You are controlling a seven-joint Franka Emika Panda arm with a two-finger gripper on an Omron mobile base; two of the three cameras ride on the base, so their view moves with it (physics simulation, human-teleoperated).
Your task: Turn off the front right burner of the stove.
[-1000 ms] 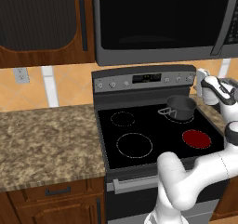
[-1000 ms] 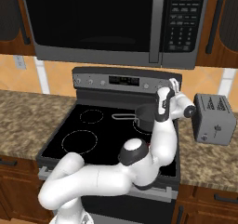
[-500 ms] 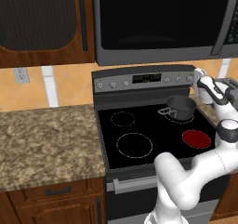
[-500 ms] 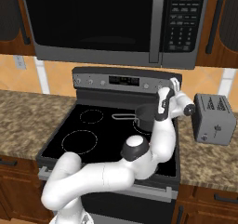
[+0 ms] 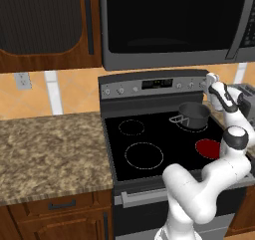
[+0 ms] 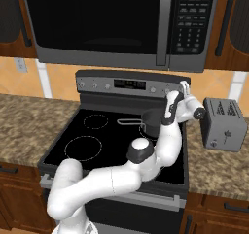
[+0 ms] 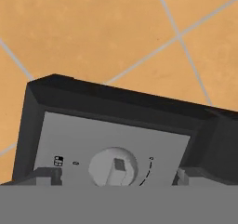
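Rearward, pot [image 5: 194, 115] (contents hidden); front right burner [image 5: 208, 148] glowing

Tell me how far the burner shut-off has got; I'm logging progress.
Done: the hand has reached the black glass-top stove's grey back panel, facing the round grey knob. In hand: closing on that knob. Left: turning it, since the front right burner glows red.

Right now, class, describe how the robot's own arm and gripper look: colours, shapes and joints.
The arm is a chain of smooth, rounded glossy white segments linked by dark grey round joint caps. Its white gripper is small and blocky, with two small dark fingertips.
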